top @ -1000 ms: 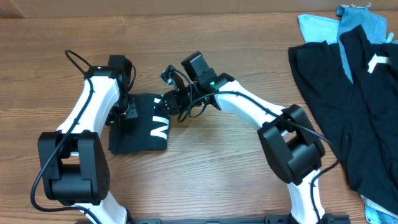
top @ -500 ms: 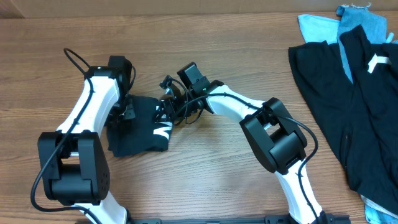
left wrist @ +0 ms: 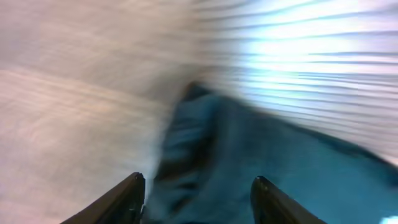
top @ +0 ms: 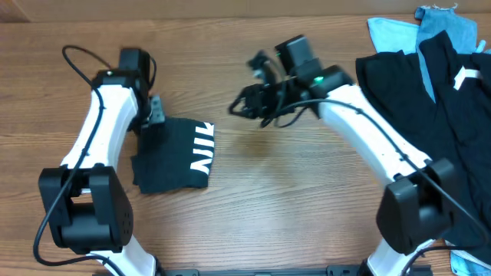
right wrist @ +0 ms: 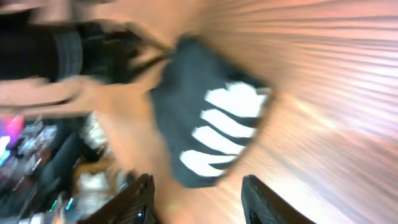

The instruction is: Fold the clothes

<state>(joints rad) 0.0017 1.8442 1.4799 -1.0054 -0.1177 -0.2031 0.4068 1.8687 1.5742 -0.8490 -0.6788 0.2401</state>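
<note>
A folded black T-shirt [top: 173, 153] with white NIKE lettering lies flat on the wooden table at centre left. My left gripper [top: 156, 113] hovers over its far left corner; the left wrist view, blurred, shows open jaws [left wrist: 199, 190] with the dark cloth [left wrist: 261, 162] beneath them. To the right of the shirt my right gripper [top: 239, 107] is off it and open. In the blurred right wrist view the shirt [right wrist: 211, 124] lies ahead of the open jaws [right wrist: 199, 190], over bare wood. More clothes [top: 433, 115], black and light blue, are heaped at the right.
The heap of clothes covers the table's right side as far as its right edge. The right arm [top: 368, 130] reaches across the middle of the table, with cables looping near its wrist. Bare wood [top: 268, 199] lies in front of the folded shirt.
Both grippers have opened and drawn away from the shirt. The right arm swung right and toward the table's far side; the left rose toward the far left corner. The shirt now lies folded flat.
</note>
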